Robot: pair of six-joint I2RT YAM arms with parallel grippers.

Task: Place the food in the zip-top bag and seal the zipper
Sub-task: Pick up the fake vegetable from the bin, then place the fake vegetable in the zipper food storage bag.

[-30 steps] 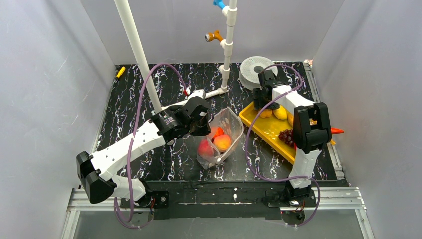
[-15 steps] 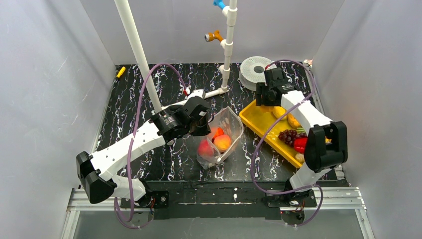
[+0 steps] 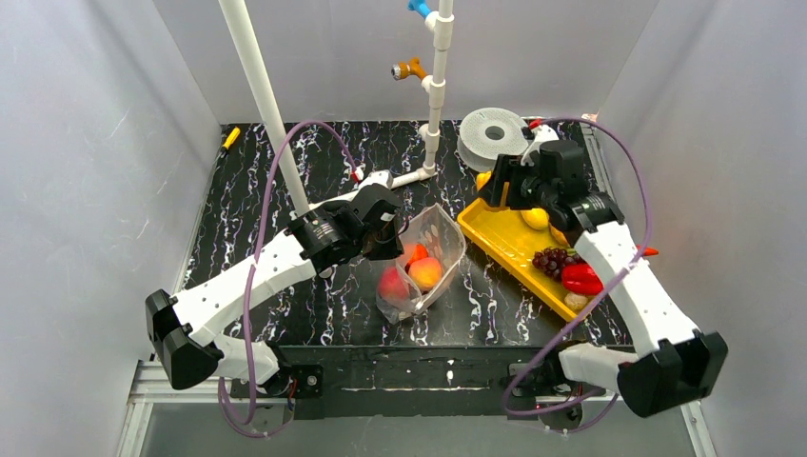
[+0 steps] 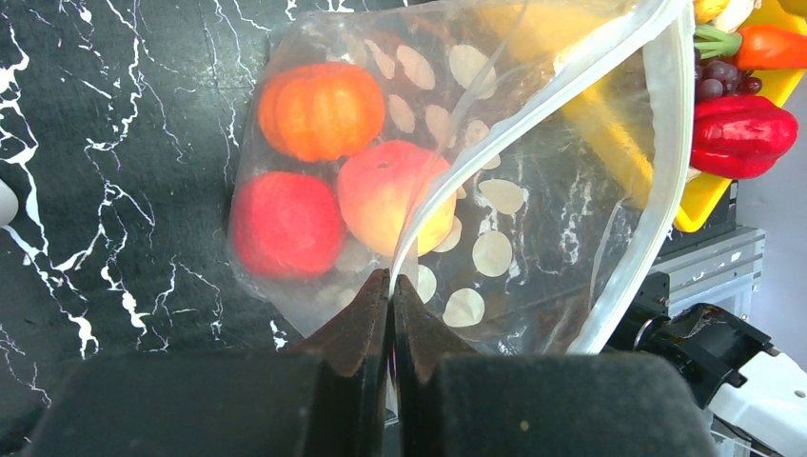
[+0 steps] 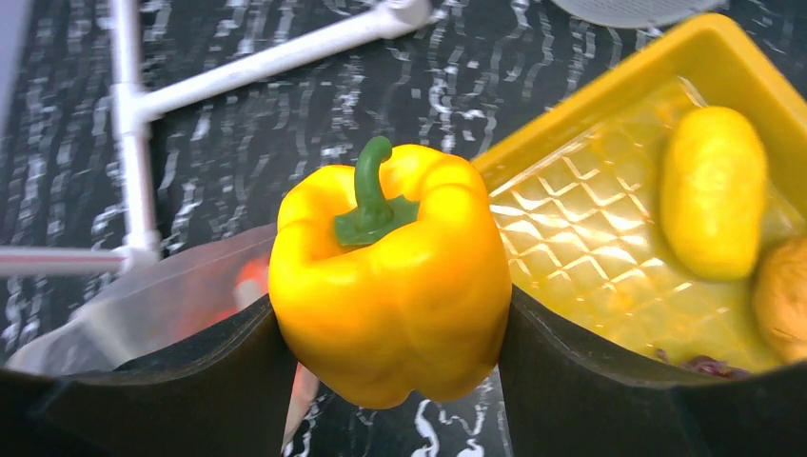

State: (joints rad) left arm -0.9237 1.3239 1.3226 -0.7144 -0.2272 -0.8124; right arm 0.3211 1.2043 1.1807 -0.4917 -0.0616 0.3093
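Currently: yellow pepper (image 5: pixel 395 286) gripped, zip-top bag (image 3: pixel 430 255) held open.
I have the left pincer (image 4: pixel 392 286) pressed together on one lip of the bag, at the zipper (image 4: pixel 668 143), so the mouth gapes towards the right arm; three pieces of food (image 4: pixel 381 195) lie inside, on the desk (image 3: pixel 257 190). The right pincer (image 3: pixel 495 186) is clamped on the pepper above the far corner of the yellow tray (image 3: pixel 504 249), where grapes (image 3: pixel 549 259) and a red pepper (image 3: pixel 580 278) wait. Nothing stands between pepper and bag, but the white pipe stand (image 3: pixel 433 105) and grey spool (image 3: pixel 490 133) sit close behind, so I judge the carry should run leftward and towards me.
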